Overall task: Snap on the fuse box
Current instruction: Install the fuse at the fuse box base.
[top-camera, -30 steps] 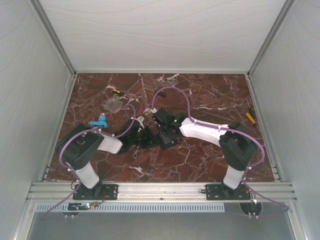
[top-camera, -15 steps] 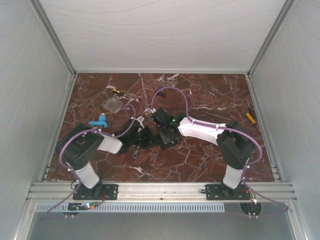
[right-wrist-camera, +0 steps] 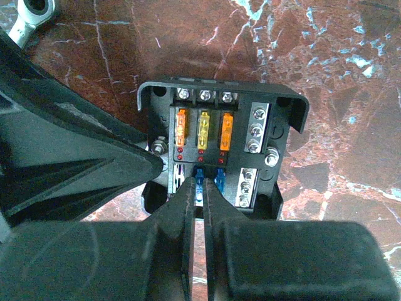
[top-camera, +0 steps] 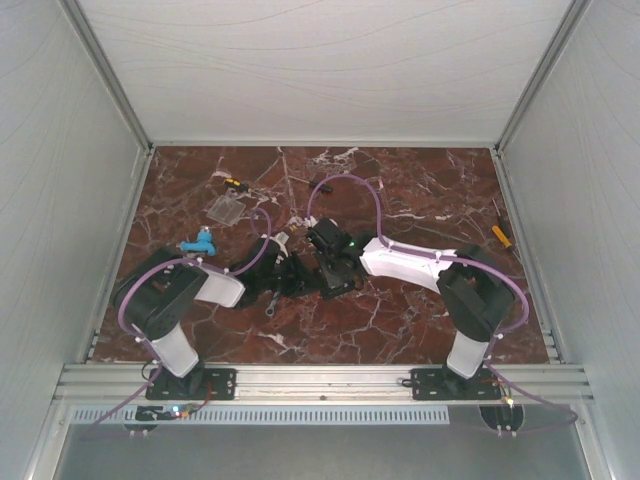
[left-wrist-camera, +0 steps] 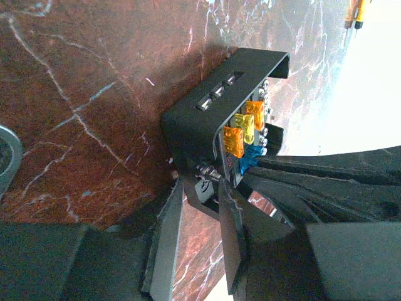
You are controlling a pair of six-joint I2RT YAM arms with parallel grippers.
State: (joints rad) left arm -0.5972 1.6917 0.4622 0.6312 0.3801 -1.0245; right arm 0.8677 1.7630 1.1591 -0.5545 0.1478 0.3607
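The fuse box (right-wrist-camera: 222, 147) is a black squarish box standing on the marble, with orange and yellow fuses in a row and blue fuses below them. My left gripper (left-wrist-camera: 203, 188) is shut on a small mounting tab at the box's edge (left-wrist-camera: 210, 106). My right gripper (right-wrist-camera: 199, 180) comes straight down over the box with its fingers shut. Its tips sit at a blue fuse (right-wrist-camera: 199, 172), and a second blue fuse stands just to the right. In the top view both grippers meet over the fuse box (top-camera: 342, 278) and hide most of it.
A flat clear cover piece (top-camera: 226, 208) lies at the back left, with a blue part (top-camera: 198, 243) nearer my left arm. An orange-handled screwdriver (top-camera: 500, 232) lies at the right edge. A metal wrench (top-camera: 272, 308) lies to the left of the box.
My right gripper's fingers have closed together over the box, and the right arm has shifted slightly. The left gripper and the fuse box have stayed where they were.
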